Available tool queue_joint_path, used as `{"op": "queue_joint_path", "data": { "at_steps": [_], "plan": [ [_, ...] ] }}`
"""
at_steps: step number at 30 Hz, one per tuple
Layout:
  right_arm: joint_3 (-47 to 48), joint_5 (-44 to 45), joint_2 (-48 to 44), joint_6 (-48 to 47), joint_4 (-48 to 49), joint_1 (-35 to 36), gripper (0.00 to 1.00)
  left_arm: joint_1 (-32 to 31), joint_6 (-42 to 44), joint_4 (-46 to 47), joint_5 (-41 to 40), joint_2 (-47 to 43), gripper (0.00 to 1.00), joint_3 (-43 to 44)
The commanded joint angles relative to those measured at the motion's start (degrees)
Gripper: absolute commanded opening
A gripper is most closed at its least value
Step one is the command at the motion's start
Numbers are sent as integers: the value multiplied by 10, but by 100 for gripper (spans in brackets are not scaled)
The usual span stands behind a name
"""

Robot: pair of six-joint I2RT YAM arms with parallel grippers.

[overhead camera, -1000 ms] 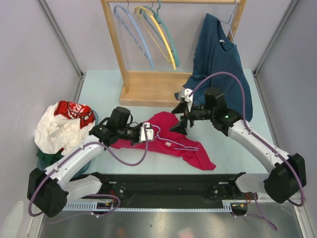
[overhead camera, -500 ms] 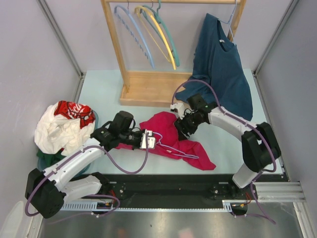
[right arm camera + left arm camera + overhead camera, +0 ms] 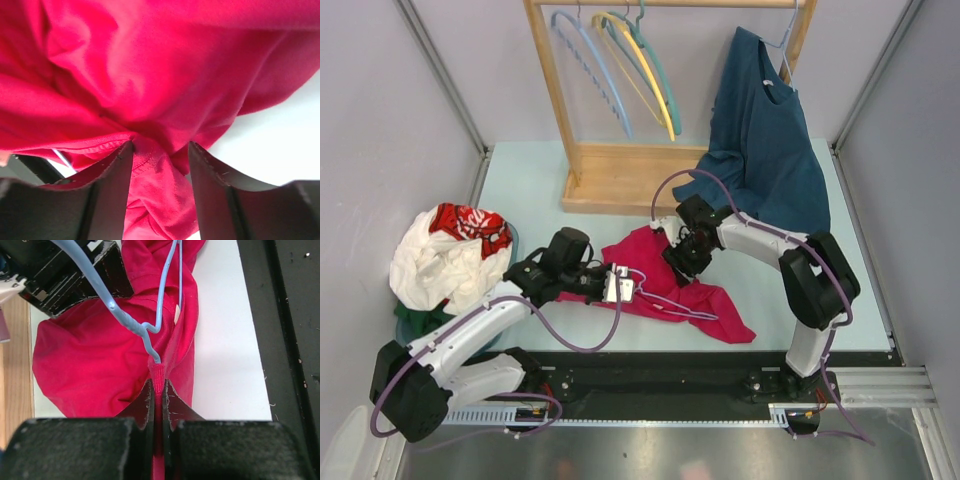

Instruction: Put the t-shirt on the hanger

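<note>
While the left arm [image 3: 470, 335] is clenching its jaws on the t-shirt [image 3: 720, 312] on the counter [image 3: 525, 190], the right arm [image 3: 755, 235] is closing its own around another bunch; the hanger [image 3: 131, 320], partly cut off, is crossing the cloth.

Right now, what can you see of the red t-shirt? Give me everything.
The t-shirt is plain crimson, soft cotton-looking cloth. It lies crumpled and partly folded on the pale table between the two arms, not spread flat. The thin pale blue hanger lies across it. The left claw is shut on a narrow fold of it. The right claw is closing its fingers around a bunch of cloth at the far side.
</note>
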Motion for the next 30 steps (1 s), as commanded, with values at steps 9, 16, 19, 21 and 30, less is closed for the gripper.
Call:
{"op": "queue_joint_path", "data": {
  "at_steps": [9,16,19,21,30],
  "plan": [
    [18,18,-10,14,-27,4,20,-3,-17,28,-7,-17,0,-11],
    [30,11,-24,29,-34,7,0,-3,-23,32,-11,-17,0,-9],
    [15,16,-51,22,-40,-9,0,25,-73,43,-4,-10,0,3],
    [-6,10,-73,17,-40,-37,0,61,-120,51,26,0,0,17],
    [-86,-36,-218,-14,-28,-115,0,125,-167,100,31,10,0,6]
  ]
}}
